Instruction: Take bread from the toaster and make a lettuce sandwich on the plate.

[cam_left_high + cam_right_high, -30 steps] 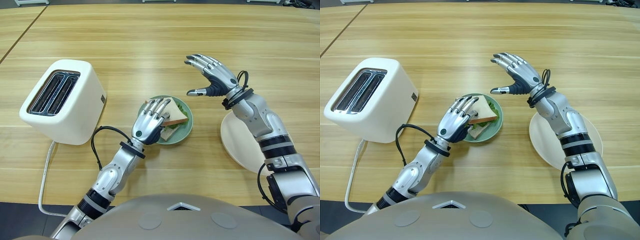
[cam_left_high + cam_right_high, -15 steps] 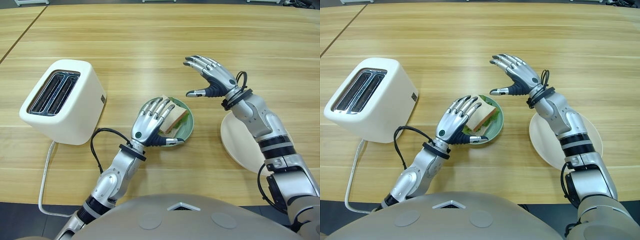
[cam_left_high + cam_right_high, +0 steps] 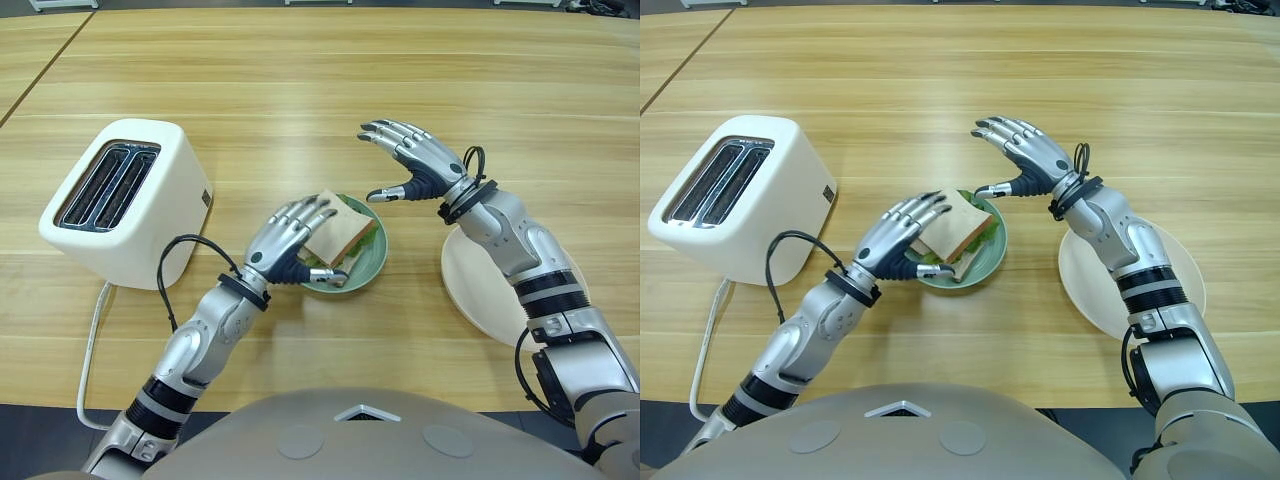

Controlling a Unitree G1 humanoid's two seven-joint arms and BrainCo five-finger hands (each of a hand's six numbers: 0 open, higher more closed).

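Observation:
A sandwich [image 3: 340,232] of toasted bread, with green lettuce showing at its edges, lies on the small green plate [image 3: 378,262] at the table's middle. My left hand [image 3: 280,245] is at the plate's left rim, open. Its fingers spread over the sandwich's left edge and the thumb lies along the plate's near rim. My right hand [image 3: 415,160] hovers open just behind and to the right of the plate, palm down, apart from the sandwich. The white toaster [image 3: 130,205] stands to the left, its two slots dark.
A larger white plate [image 3: 480,290] lies to the right, partly under my right forearm. The toaster's white cable [image 3: 170,290] runs on the table beside my left forearm. Bare wooden table stretches behind the plates.
My left hand has drawn back to the left off the sandwich, uncovering its top slice, and the forearm has swung left. My right hand has come lower and nearer the green plate.

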